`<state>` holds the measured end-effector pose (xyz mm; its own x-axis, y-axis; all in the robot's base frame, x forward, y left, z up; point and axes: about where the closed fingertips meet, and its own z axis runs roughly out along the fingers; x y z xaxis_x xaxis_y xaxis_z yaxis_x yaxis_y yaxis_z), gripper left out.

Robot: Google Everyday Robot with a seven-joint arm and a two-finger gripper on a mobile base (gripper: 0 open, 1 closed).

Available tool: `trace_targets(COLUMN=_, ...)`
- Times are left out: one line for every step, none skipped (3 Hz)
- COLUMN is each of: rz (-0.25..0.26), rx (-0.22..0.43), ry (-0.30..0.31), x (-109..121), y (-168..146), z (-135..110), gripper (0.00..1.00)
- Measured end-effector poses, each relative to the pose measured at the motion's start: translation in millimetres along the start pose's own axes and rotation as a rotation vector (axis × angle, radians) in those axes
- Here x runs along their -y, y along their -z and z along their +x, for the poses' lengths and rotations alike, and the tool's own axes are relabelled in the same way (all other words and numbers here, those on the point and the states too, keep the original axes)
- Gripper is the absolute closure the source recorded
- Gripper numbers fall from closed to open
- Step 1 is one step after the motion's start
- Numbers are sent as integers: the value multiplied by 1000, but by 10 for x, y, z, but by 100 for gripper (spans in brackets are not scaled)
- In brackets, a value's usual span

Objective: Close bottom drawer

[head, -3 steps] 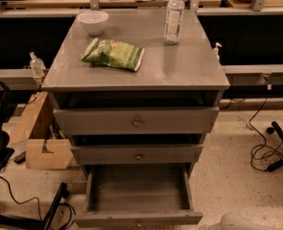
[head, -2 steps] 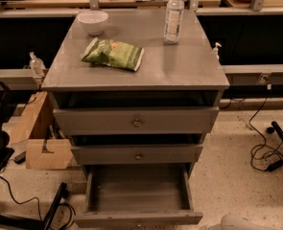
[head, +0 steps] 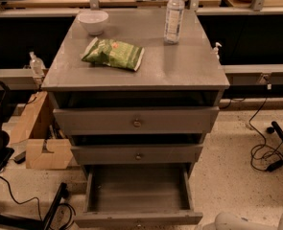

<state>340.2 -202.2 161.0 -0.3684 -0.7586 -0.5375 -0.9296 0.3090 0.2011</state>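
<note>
Grey metal bench (head: 189,75) w/ three drawers fills the middle of the view. The bottom drawer (head: 131,218) sits at 6 o'clock, pulled well out toward the camera, its inner floor and side walls open to view. Its front runs along the lower edge of the view, knob only just seen at centre. Above it the middle drawer (head: 112,153) and the top drawer (head: 93,120) each show a small round knob at centre, w/ a dark gap over each front.

On the bench top: a white bowl (head: 93,21) at approx 11 o'clock, a green snack bag (head: 113,54) lying flat just below it at 10 o'clock, and a clear water bottle (head: 174,14) upright at 1 o'clock, well apart from the bag.

Floor: a cardboard box (head: 47,152) at 9 o'clock beside the bench, black cables (head: 263,152) at 3 o'clock.

Pale rounded robot parts (head: 232,222) show at 5 o'clock, in the corner near the bottom drawer's right end. The gripper itself is out of view, but it is shut; can't tell if it has hold of anything.
</note>
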Motion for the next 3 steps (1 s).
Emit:
trace_targets(rz=-17, rx=14, ry=26, x=165, y=-296, z=-209, gripper=100)
trace_targets(rz=-14, rx=28, ry=61, x=424, y=-483, z=-427, gripper=100)
trace_targets(rz=-4, rx=25, ry=74, x=537, y=-507, z=-502, gripper=100)
